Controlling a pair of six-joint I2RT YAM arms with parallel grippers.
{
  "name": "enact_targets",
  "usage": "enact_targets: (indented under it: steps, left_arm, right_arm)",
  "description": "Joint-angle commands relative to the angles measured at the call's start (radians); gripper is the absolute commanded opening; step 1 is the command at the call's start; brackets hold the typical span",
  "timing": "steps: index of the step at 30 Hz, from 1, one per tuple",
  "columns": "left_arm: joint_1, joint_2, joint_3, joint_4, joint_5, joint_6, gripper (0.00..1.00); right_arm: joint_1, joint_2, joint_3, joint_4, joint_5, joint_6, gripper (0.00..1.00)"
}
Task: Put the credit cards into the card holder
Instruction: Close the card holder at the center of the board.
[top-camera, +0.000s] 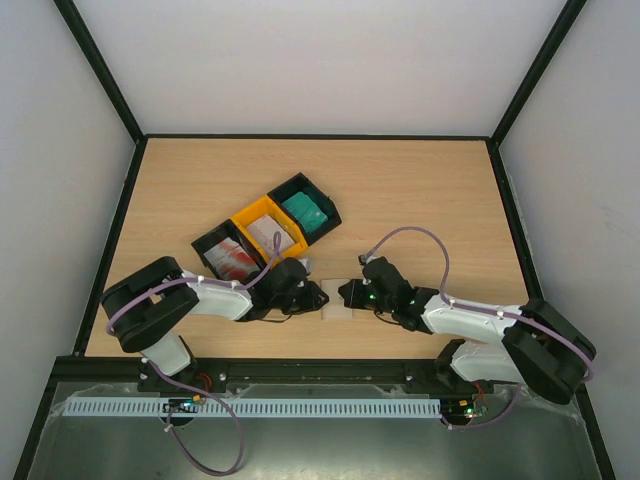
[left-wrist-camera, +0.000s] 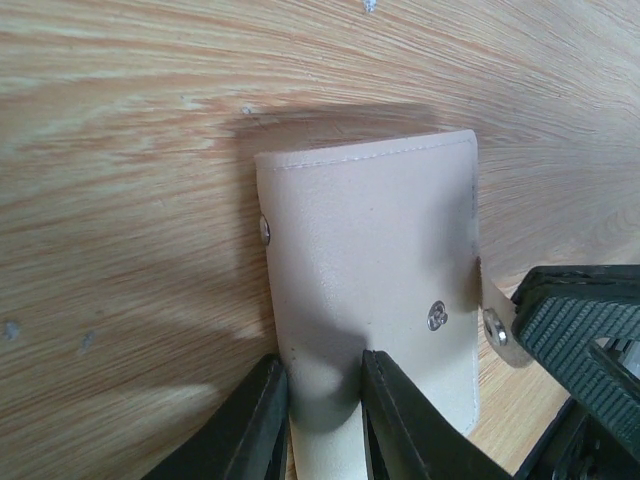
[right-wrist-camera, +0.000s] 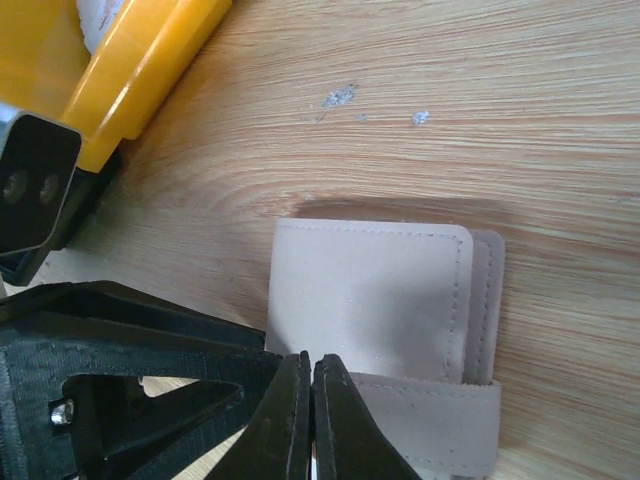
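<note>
Well, the card holder (top-camera: 337, 301) lay folded flat on the wooden table (top-camera: 420, 190), near its front edge, between the two claws and just in front of a row of trays. The left gripper (left-wrist-camera: 322, 368) had its fingers (left-wrist-camera: 255, 430) drawn in narrow on the wallet's near end, with a strip of beige caught between them. As far as its own wrist view showed, that was a grip on the holder. The right gripper (right-wrist-camera: 308, 368) was closed tight, its tips meeting on the end of the closure strap (right-wrist-camera: 430, 410) that ran out from the wallet's side. Seen from the left wrist, the strap's small metal snap (left-wrist-camera: 494, 326) sat right at those dark jaws, just beside its mate (left-wrist-camera: 437, 316) on the wallet's face but not joined to it — the strap undone, the wallet itself shut. The credit cards (top-camera: 268, 233) were all in the trays, apart from the holder. A red-and-white stack (top-camera: 233, 258) lay in the near black tray (top-camera: 203, 243), a pale stack sat in the yellow tray (top-camera: 238, 217), and a teal stack (top-camera: 306, 212) was in the far black tray (top-camera: 296, 182). The three trays stood touching in a slanted line — the nearest of them close by the left arm's wrist.
</note>
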Motion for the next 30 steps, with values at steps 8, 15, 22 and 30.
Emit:
enact_targets:
  steps: [8, 15, 22, 30]
  left_arm:
    - [-0.012, 0.031, -0.022, -0.061, -0.009, 0.005, 0.24]
    - [-0.012, 0.034, -0.022, -0.062, -0.008, 0.004, 0.24]
    - [-0.012, 0.035, -0.02, -0.062, -0.009, 0.005, 0.24]
    - [-0.012, 0.035, -0.021, -0.062, -0.008, 0.006, 0.24]
  right_arm:
    - [-0.004, 0.09, 0.009, 0.068, -0.017, -0.006, 0.02]
    - [-0.003, 0.103, -0.007, 0.108, -0.035, 0.008, 0.02]
    - [-0.003, 0.112, -0.021, 0.123, -0.044, 0.023, 0.02]
    - [-0.003, 0.083, -0.092, 0.163, -0.046, 0.068, 0.02]
